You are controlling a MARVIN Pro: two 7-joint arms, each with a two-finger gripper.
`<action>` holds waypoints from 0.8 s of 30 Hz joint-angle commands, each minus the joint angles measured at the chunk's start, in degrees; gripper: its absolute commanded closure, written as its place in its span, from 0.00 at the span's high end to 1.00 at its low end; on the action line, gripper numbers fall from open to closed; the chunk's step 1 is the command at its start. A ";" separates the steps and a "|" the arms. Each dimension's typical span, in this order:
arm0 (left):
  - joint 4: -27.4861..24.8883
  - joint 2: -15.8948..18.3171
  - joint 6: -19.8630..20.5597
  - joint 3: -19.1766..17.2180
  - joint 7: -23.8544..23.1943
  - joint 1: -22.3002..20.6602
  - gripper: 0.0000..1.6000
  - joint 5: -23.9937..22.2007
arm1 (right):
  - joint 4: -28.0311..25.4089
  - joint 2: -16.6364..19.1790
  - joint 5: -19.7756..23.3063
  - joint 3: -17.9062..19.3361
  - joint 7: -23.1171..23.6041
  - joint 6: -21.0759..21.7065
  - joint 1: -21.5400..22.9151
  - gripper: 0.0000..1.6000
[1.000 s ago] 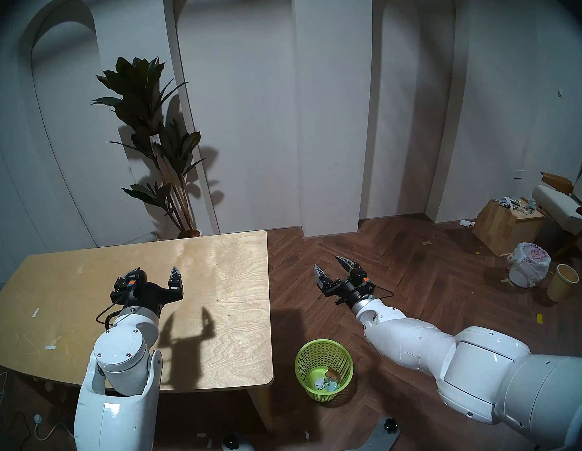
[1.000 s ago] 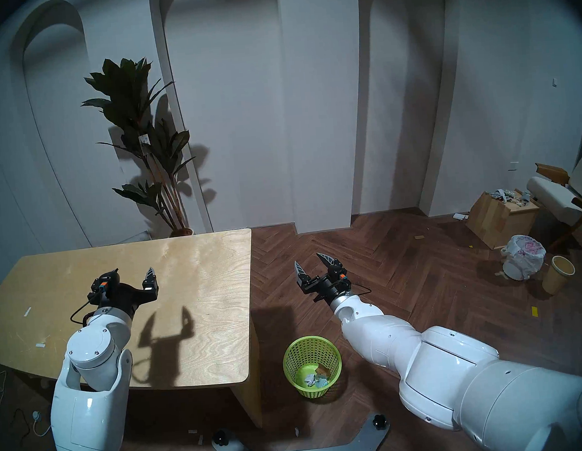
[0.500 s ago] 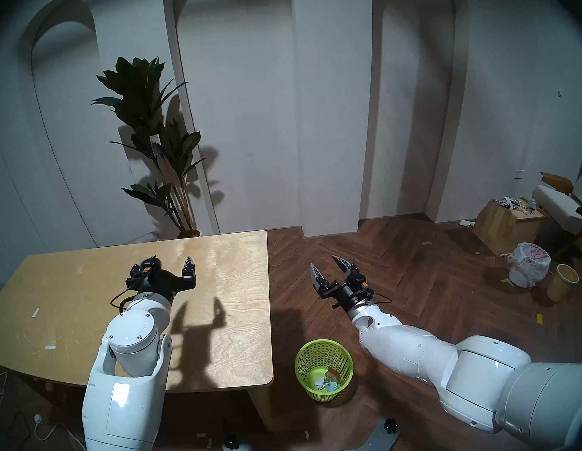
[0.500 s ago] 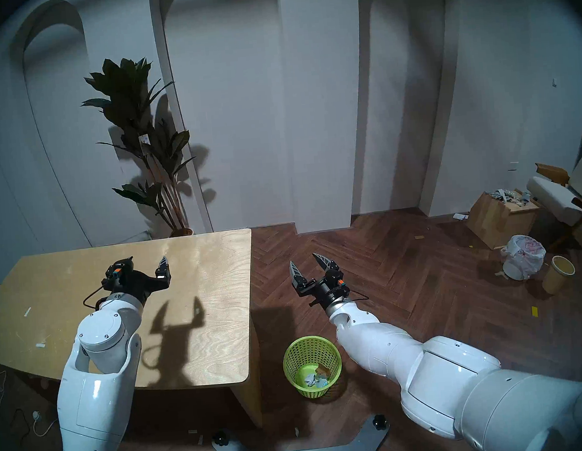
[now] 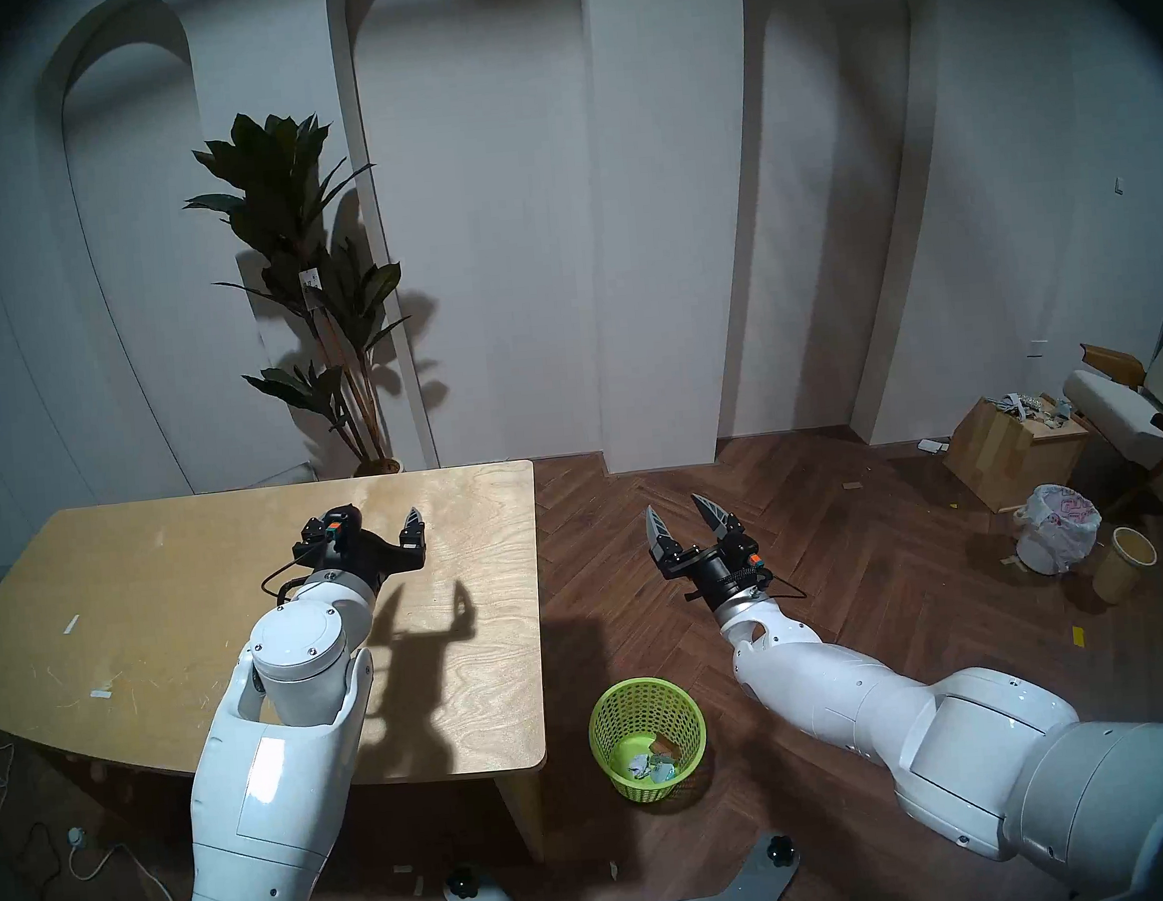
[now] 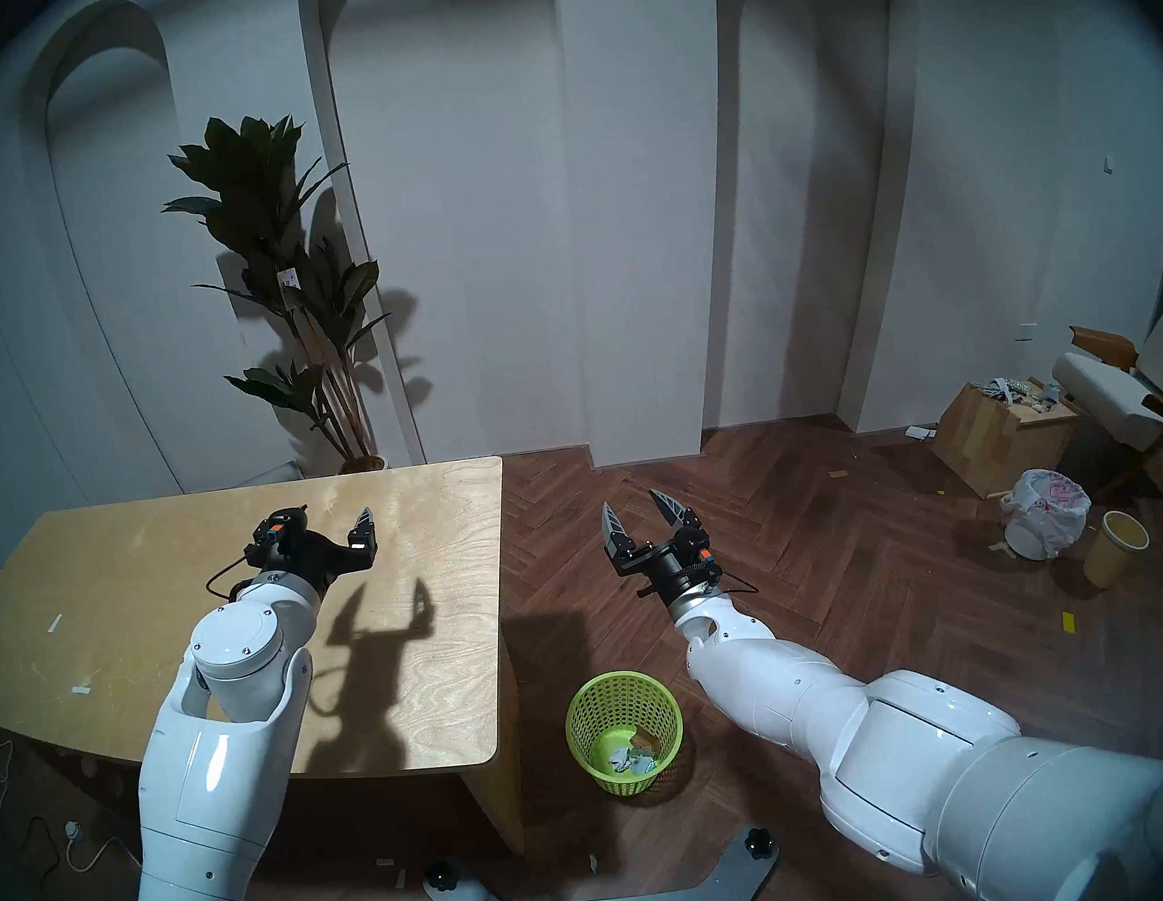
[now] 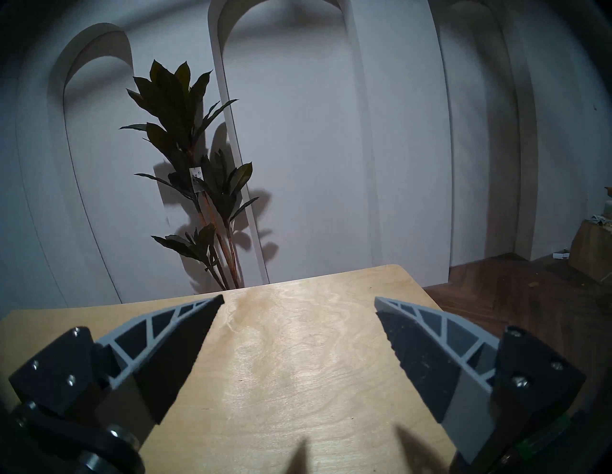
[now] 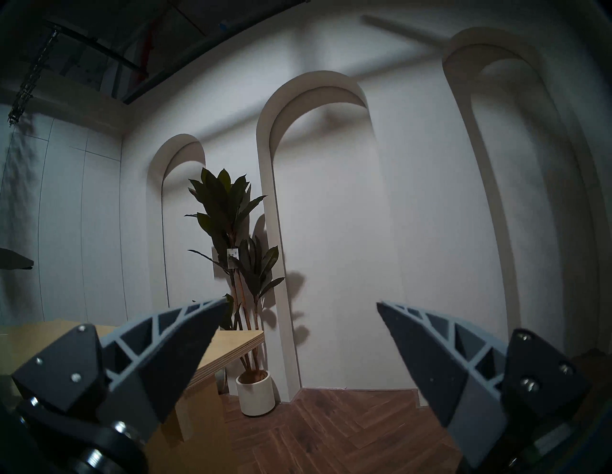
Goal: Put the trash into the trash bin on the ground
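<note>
white arched wall point(image 5: 672, 224), herringbone wood floor point(image 5: 851, 557); plywood table point(image 5: 158, 577) at nine o'clock, potted plant point(image 5: 303, 253) at eleven, armchair point(image 5: 1144, 409) at three.

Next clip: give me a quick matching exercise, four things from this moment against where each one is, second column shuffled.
Things:
1. left claw
2. right claw
3. scraps
4. green basket

Places:
A. inside the basket
B. open above the table
C. on the floor by the table's corner
D. open above the floor, beyond the basket

Pairs: 1-B, 2-D, 3-A, 4-C
</note>
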 commanded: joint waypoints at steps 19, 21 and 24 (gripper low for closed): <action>6.16 -0.39 -0.58 4.35 -1.90 -10.79 1.00 1.36 | -6.93 3.27 1.54 2.64 -1.87 -0.72 -1.16 1.00; 6.50 -0.39 -0.59 4.48 -1.98 -11.11 1.00 1.42 | -7.28 3.41 1.59 2.70 -1.95 -0.72 -1.28 1.00; 7.65 -0.42 -0.62 4.91 -2.22 -12.15 1.00 1.66 | -8.49 3.86 1.73 2.91 -2.26 -0.72 -1.69 1.00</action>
